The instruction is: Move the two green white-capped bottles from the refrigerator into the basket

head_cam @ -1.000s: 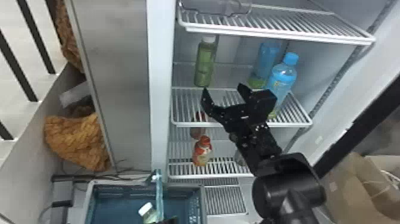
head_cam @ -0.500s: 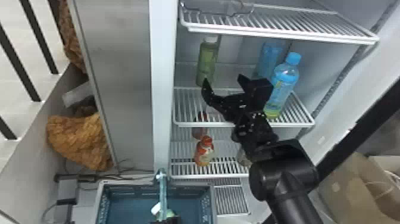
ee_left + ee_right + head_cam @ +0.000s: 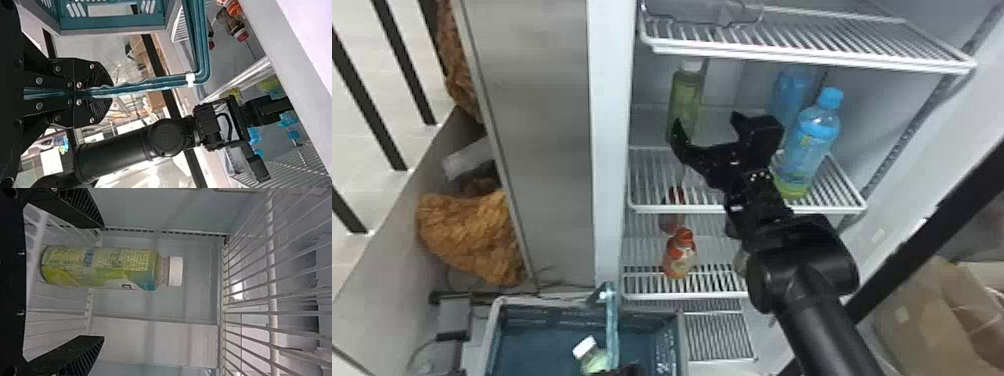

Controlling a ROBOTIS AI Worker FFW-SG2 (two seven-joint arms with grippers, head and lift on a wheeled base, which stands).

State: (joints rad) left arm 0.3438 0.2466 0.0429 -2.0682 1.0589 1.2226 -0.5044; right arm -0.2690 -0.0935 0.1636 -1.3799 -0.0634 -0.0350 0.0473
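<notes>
Pick-up of remaining bottle | right hand (image 3: 706, 121): spread, empty | green bottle (image 3: 686, 97): upright near left edge of shelf (image 3: 652, 207) | left hand (image 3: 111, 93): clenched on handle (image 3: 148, 83) of basket (image 3: 547, 320), other bottle (image 3: 595, 362) inside | next: centre, advance, close

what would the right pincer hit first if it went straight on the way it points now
Most likely the green white-capped bottle, which shows ahead of the open right pincer; how far off it stands is hard to tell.
</notes>
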